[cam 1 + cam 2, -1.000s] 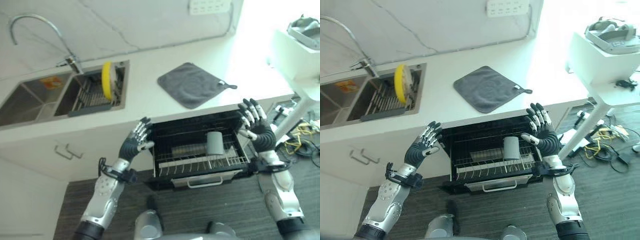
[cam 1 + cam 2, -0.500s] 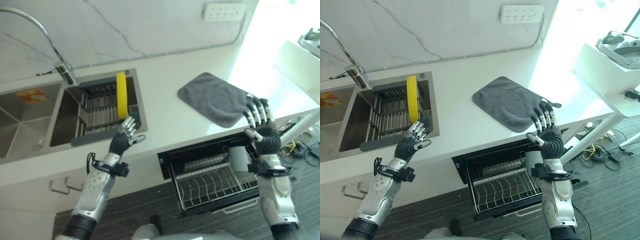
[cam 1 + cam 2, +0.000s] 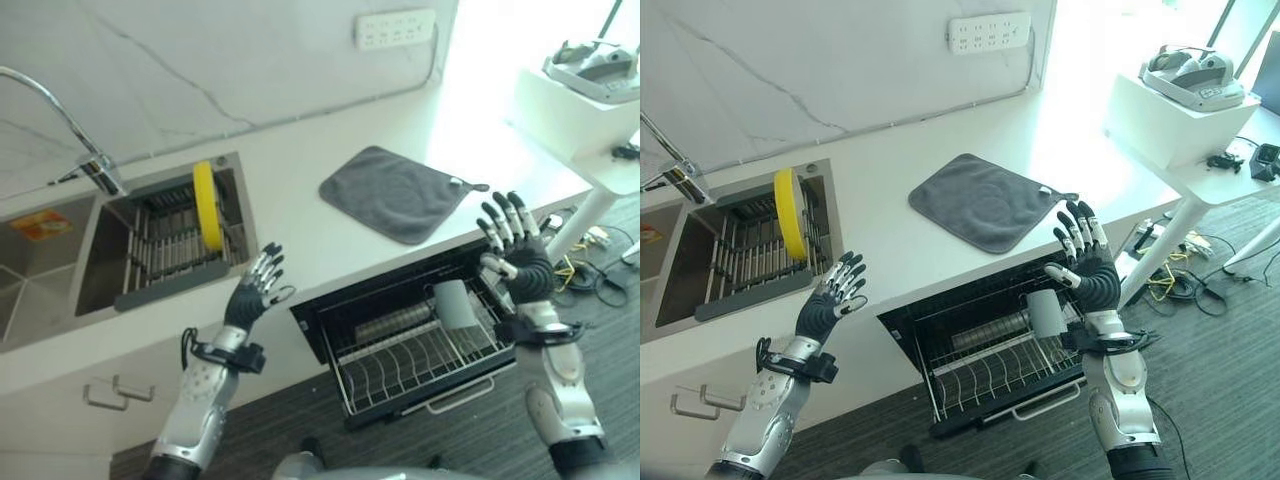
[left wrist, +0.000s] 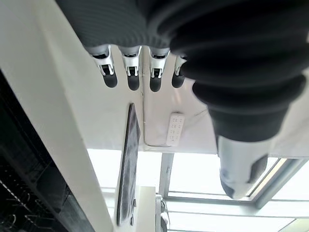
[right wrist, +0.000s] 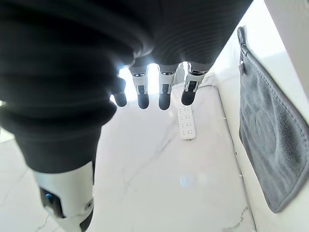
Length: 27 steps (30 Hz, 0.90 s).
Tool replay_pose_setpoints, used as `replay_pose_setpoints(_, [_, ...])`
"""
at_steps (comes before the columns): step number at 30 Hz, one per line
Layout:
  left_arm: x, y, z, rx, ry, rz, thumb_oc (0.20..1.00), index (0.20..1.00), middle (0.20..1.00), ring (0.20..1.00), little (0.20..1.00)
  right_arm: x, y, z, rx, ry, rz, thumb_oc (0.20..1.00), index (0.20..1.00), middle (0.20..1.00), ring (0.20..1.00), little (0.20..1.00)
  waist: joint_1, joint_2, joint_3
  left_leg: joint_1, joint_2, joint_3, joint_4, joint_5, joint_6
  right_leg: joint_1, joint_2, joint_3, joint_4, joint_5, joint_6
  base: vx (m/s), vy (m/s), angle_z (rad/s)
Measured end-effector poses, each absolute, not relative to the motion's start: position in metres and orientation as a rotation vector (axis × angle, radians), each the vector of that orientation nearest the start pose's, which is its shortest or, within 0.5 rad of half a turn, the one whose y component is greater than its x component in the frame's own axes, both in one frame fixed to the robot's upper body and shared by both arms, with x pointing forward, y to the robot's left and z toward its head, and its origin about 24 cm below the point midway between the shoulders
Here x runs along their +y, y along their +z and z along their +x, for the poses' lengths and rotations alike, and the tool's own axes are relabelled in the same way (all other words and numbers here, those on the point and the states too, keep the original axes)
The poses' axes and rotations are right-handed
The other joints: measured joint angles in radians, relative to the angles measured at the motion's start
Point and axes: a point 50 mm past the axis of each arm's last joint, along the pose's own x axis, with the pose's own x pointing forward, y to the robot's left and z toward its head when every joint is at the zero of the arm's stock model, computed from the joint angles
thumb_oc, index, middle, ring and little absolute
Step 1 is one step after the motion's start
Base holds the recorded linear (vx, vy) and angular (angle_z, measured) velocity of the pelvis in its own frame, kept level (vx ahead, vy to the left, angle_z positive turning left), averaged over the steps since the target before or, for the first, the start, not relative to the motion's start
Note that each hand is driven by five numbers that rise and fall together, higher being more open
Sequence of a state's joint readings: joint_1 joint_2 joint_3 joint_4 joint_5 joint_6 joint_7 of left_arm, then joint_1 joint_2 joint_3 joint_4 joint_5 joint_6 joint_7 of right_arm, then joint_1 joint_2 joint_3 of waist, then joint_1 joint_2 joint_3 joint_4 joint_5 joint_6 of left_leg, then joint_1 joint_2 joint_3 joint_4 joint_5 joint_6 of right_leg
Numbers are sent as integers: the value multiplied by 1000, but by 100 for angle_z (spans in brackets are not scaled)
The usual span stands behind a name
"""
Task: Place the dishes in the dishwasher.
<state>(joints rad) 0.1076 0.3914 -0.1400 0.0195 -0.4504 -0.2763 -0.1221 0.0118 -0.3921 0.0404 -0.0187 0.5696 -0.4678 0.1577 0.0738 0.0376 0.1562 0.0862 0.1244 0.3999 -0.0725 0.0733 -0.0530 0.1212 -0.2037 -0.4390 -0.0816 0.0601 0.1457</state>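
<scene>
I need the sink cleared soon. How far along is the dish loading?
Done: the dishwasher rack is pulled out with a grey cup in it. In hand: nothing; the left hand and right hand are open and empty. Left: the yellow plate stands in the sink rack.

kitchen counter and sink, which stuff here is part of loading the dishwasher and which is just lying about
Part of the job:
- yellow plate, upright in the sink rack
- grey cup in the dishwasher rack
- left hand and right hand, both open, holding nothing

Just lying about:
- grey cloth on the counter
- faucet
- wall socket strip
</scene>
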Motion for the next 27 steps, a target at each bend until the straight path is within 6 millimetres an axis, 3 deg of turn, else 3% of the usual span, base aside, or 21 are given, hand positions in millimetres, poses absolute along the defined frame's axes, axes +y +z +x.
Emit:
replay_pose_setpoints(2, [195,44,227,-106,-198,-69,1000,1000,1000,1000,1000,-213,99,240,-460,150,147,1000,1000,1000,1000,1000,2,0,0,-3,-1,-10,6,0,0,3,0,-4,0,-7,8,12,-10,12])
replay_pose_setpoints(3, [195,45,227,-109,-206,-69,1000,1000,1000,1000,1000,-212,98,240,-459,149,149,1000,1000,1000,1000,1000,6,-5,1,-31,0,-59,56,-2,-5,-5,-2,24,10,-29,-1,-28,119,-8])
replay_pose_setpoints(5, [195,42,225,-99,-217,-73,1000,1000,1000,1000,1000,-210,96,242,-445,158,149,1000,1000,1000,1000,1000,46,-55,6,-135,-24,-284,292,-17,6,-45,-40,156,44,-49,-48,-46,276,-78])
replay_pose_setpoints(6, [194,39,222,-88,-227,-79,1000,1000,1000,1000,1000,-211,102,245,-461,162,135,1000,1000,1000,1000,1000,54,-49,3,-149,-18,-341,356,-70,13,-39,-47,181,55,-32,-24,-22,414,-99])
replay_pose_setpoints(7, [191,40,224,-95,-251,-82,1000,1000,1000,1000,1000,-216,106,245,-473,149,118,1000,1000,1000,1000,1000,35,-26,-11,-132,6,-314,340,-91,10,-36,-40,181,70,-30,-8,-6,447,-34])
replay_pose_setpoints(9, [181,53,240,-156,-326,-66,1000,1000,1000,1000,1000,-232,113,243,-506,69,104,1000,1000,1000,1000,1000,-42,-12,-19,-100,19,-200,270,-162,19,-40,-54,136,90,-32,12,12,447,44])
replay_pose_setpoints(10, [179,59,246,-177,-341,-59,1000,1000,1000,1000,1000,-237,115,243,-517,40,104,1000,1000,1000,1000,1000,-54,-11,-22,-69,-7,-167,193,-162,-6,-61,-69,136,106,-26,22,-6,416,27])
replay_pose_setpoints(11, [179,62,250,-184,-348,-50,1000,1000,1000,1000,1000,-237,113,242,-515,20,122,1000,1000,1000,1000,1000,-72,-36,-14,-43,-44,-158,140,-141,4,-64,-111,131,115,-13,34,-30,411,3])
replay_pose_setpoints(12, [176,64,252,-184,-365,-42,1000,1000,1000,1000,1000,-235,111,239,-522,-7,155,1000,1000,1000,1000,1000,-81,-51,-13,-35,-71,-141,122,-131,16,-63,-143,123,128,-3,46,-31,230,8])
replay_pose_setpoints(15, [173,62,247,-174,-393,-14,1000,1000,1000,1000,1000,-229,117,232,-590,-28,218,1000,1000,1000,1000,1000,-86,-53,-16,10,-146,-123,42,-93,62,-109,-208,67,187,53,37,-93,271,-13])
replay_pose_setpoints(17, [179,56,244,-132,-384,27,1000,1000,1000,1000,1000,-220,125,233,-637,-10,258,1000,1000,1000,1000,1000,-67,-43,-4,0,-156,-108,25,-81,76,-146,-224,44,219,104,36,-144,85,-5])
replay_pose_setpoints(18, [183,58,245,-134,-375,38,1000,1000,1000,1000,1000,-219,128,233,-647,-3,251,1000,1000,1000,1000,1000,-57,-21,3,0,-136,-138,16,-68,93,-166,-191,47,305,46,57,-167,-48,40])
replay_pose_setpoints(19, [183,60,246,-139,-373,41,1000,1000,1000,1000,1000,-219,129,233,-645,-4,245,1000,1000,1000,1000,1000,-47,-17,5,-4,-125,-150,17,-65,92,-163,-164,47,346,-4,52,-137,-78,39])
replay_pose_setpoints(20, [183,60,246,-139,-373,41,1000,1000,1000,1000,1000,-219,129,233,-645,-4,245,1000,1000,1000,1000,1000,-47,-17,5,-4,-125,-150,17,-65,92,-163,-164,47,346,-4,52,-53,-88,15])
replay_pose_setpoints(21, [184,63,244,-147,-373,53,1000,1000,1000,1000,1000,-220,131,234,-657,2,231,1000,1000,1000,1000,1000,-10,-24,4,-14,-122,-151,17,-64,90,-154,-138,15,303,-32,52,-29,-71,5])
replay_pose_setpoints(25, [191,56,235,-107,-356,62,1000,1000,1000,1000,1000,-214,143,244,-705,23,242,1000,1000,1000,1000,1000,23,-30,6,-17,-119,-161,16,-46,64,-53,-95,-5,128,-32,45,-63,-122,5])
replay_pose_setpoints(27, [191,48,226,-79,-351,38,1000,1000,1000,1000,1000,-214,147,246,-729,16,250,1000,1000,1000,1000,1000,27,-16,5,-13,-85,-159,-1,-29,37,-22,-39,-15,51,-12,12,-80,-175,-6])
